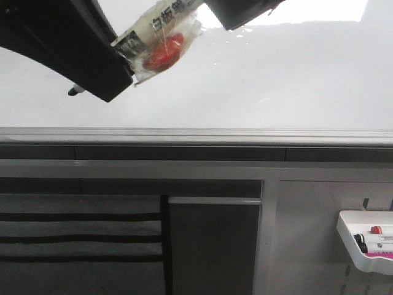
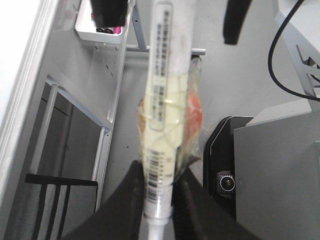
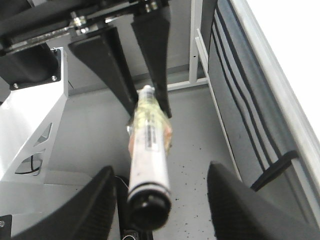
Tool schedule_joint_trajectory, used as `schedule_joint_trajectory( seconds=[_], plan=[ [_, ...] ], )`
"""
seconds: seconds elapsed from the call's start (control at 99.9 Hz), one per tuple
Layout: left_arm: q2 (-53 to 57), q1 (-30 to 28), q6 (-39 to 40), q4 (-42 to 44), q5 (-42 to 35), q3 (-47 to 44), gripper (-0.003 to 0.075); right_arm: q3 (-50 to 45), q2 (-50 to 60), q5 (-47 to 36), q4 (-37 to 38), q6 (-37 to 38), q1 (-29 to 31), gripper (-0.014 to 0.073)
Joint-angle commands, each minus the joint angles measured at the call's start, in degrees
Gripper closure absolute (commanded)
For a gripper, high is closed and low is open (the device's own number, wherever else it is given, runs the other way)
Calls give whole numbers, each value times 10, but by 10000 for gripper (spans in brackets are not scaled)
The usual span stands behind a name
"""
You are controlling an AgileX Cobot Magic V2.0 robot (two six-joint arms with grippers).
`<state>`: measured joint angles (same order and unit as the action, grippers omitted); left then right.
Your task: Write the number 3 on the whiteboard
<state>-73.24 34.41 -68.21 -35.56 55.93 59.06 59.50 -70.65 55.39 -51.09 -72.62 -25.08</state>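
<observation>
The whiteboard (image 1: 258,80) fills the top of the front view, glossy white with a grey edge rail (image 1: 196,136). No number 3 shows on it. My left gripper (image 1: 124,58) is shut on a white marker (image 1: 161,24) wrapped in clear tape with a red piece (image 1: 164,54); the grip shows in the left wrist view (image 2: 159,192), where the marker (image 2: 162,90) points away from me. My right gripper (image 1: 241,13) is open, its fingers either side of the marker's black end (image 3: 148,212) without touching it. A small dark tip (image 1: 76,91) pokes out behind the left gripper.
A small white tray of markers (image 1: 367,241) hangs at the lower right below the board, also in the left wrist view (image 2: 100,31). A grey cloth with black stripes (image 1: 80,239) and a dark panel (image 1: 214,246) lie under the rail.
</observation>
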Motion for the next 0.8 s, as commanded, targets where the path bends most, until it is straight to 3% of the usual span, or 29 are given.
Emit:
schedule_joint_trajectory(
  seconds=[0.0,0.13,0.27,0.561,0.791],
  plan=[
    [17,5,0,-30,-20,21,741,33,7,-6,-40,-15,-2,227],
    [17,5,0,-30,-23,21,741,58,-4,-3,-33,-22,-23,227],
    [17,5,0,-30,-25,21,741,65,-19,-16,27,-25,-57,227],
    [17,5,0,-30,-25,21,741,65,-25,-33,30,-25,-64,235],
    [17,5,0,-29,-25,21,741,65,-25,-29,30,-25,-64,421]
  ],
)
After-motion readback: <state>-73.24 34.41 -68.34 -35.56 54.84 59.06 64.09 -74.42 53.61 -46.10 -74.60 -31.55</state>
